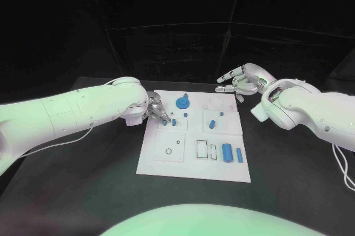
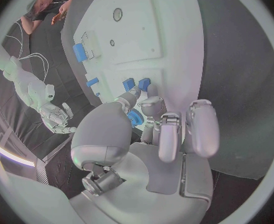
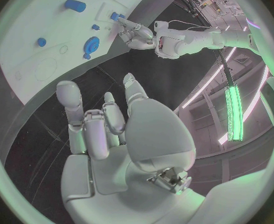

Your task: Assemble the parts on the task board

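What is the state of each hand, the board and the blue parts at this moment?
left hand: at the task board's left edge, fingers pinching a small blue part.
right hand: open, holding nothing, off the board's far right corner.
task board: flat on the black table.
round blue part: on the board's far side, untouched.
blue cylinder: lying on the board, near right side.

The head view looks down from above the near edge of the table and takes in the whole task board (image 1: 194,138). The left wrist view sits close behind the left hand (image 2: 152,129) and faces over the board (image 2: 168,30). The right wrist view, behind the right hand (image 3: 112,129), sees the same board (image 3: 56,25) from its far side.
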